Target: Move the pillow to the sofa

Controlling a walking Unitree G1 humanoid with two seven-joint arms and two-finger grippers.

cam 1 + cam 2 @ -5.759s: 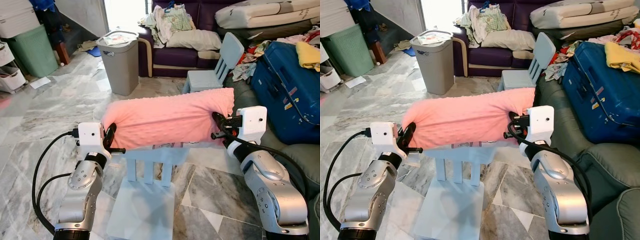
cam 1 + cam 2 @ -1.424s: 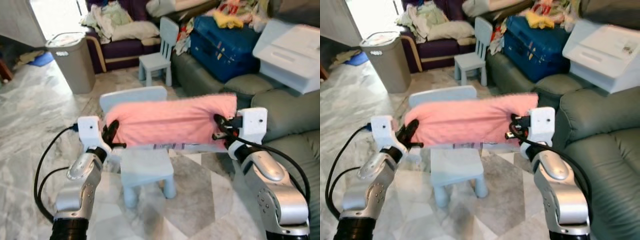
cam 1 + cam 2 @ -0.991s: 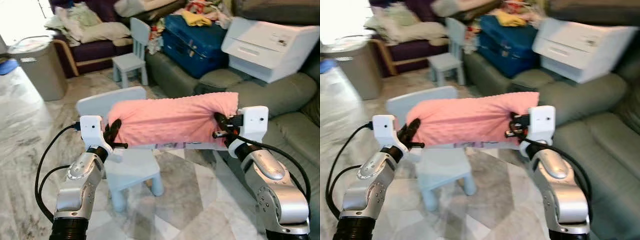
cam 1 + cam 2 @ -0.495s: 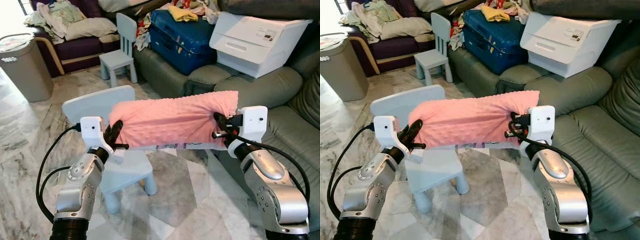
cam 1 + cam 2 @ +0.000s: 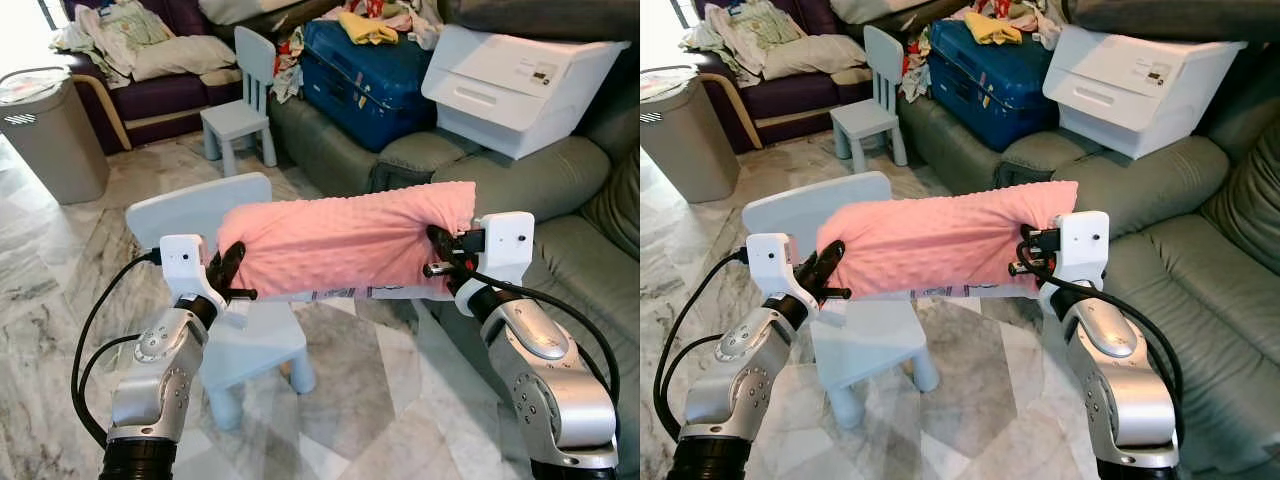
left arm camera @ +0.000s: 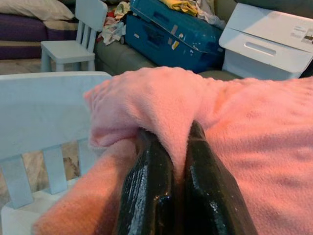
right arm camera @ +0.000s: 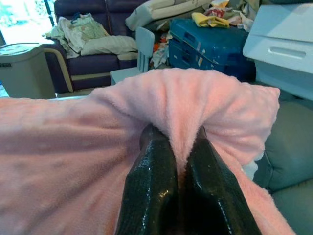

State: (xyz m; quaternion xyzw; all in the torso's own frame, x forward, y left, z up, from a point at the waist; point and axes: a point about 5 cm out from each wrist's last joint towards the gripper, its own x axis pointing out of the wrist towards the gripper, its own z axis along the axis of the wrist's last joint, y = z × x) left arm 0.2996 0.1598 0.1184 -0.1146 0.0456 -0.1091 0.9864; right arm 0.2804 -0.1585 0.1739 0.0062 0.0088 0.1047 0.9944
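Note:
A long pink fleece pillow (image 5: 345, 240) hangs stretched between my two grippers at chest height. My left gripper (image 5: 229, 268) is shut on a pinch of its left end, and in the left wrist view the black fingers (image 6: 151, 191) pinch a fold of pink fabric. My right gripper (image 5: 440, 252) is shut on the right end, and its fingers (image 7: 154, 181) clamp another fold. The grey-green sofa (image 5: 590, 270) lies to my right, its seat cushions just past the right arm.
A pale blue child's chair (image 5: 215, 300) stands directly under the pillow. A second small chair (image 5: 240, 100) stands further off. A blue suitcase (image 5: 375, 75) and a white printer-like box (image 5: 520, 75) rest on the sofa's far part. A grey bin (image 5: 45, 135) and a purple couch (image 5: 150, 70) stand at the far left.
The view has swung round from the purple couch and bin towards the grey-green sofa. Over the last half second it shifted only slightly. Both grippers keep the same hold on the pillow.

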